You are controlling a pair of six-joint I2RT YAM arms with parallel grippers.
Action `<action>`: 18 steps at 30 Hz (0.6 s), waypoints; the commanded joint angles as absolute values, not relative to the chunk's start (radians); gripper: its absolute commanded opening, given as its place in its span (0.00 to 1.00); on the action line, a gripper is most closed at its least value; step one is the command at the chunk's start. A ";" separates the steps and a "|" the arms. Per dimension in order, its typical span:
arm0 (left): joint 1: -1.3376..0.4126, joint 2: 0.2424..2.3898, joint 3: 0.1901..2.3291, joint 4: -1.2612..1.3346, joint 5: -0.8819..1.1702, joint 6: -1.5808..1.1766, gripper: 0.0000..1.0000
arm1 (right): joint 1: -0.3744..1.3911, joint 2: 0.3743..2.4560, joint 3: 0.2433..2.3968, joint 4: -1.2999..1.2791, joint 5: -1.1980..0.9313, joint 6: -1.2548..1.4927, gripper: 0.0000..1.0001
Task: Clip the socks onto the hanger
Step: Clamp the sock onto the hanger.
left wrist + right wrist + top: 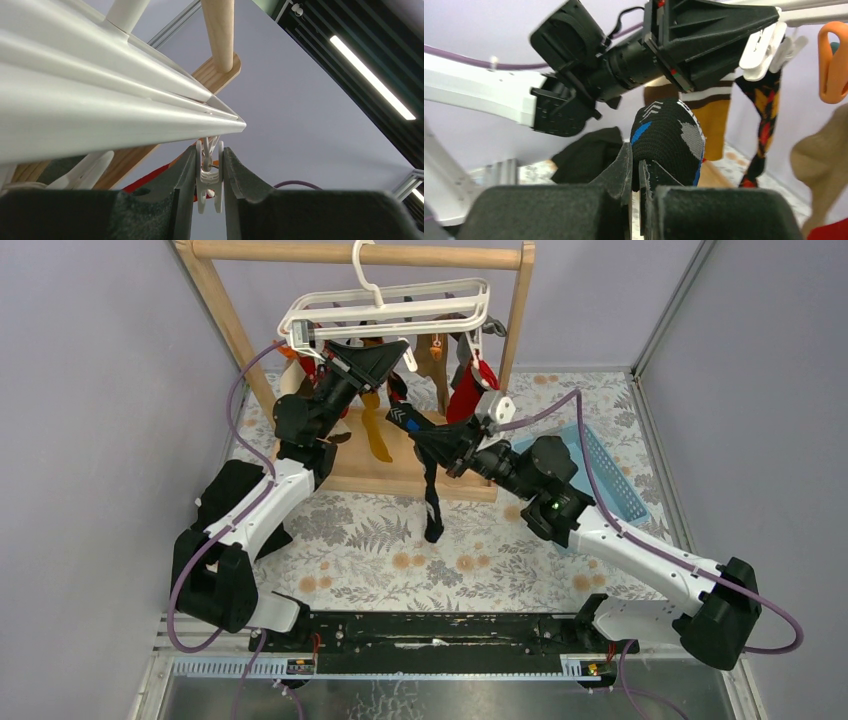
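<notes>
The white hanger [390, 302] hangs by its hook from the wooden rail; its bars fill the upper left of the left wrist view [100, 95]. My left gripper [402, 352] reaches up under the hanger's front edge and is shut on a dangling white clip [209, 180], squeezing its upper arms. My right gripper [425, 445] is shut on the cuff end of the long black sock with blue [432, 495], just below the left gripper; the sock hangs down to the floor mat. In the right wrist view the sock [669, 135] bulges above the fingers [624, 165]. A red sock [470, 390] and a mustard sock [376, 435] hang from other clips.
The wooden rack's rail [360, 252], side posts and base board [400, 480] surround the hanger. A blue basket [610, 475] lies at the right behind my right arm. A tan sock [819, 160] and an orange clip [831, 60] hang close to the right.
</notes>
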State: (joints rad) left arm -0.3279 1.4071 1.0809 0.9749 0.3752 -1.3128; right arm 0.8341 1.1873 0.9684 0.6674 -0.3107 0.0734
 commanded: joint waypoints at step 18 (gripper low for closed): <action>-0.348 1.411 1.112 0.964 0.443 -1.359 0.00 | 0.919 1.169 1.021 0.769 0.131 -0.347 0.00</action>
State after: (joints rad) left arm -0.3302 1.4071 1.0828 0.9577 0.3767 -1.3338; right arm 0.9119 1.1862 0.9710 0.6888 0.0986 -0.3054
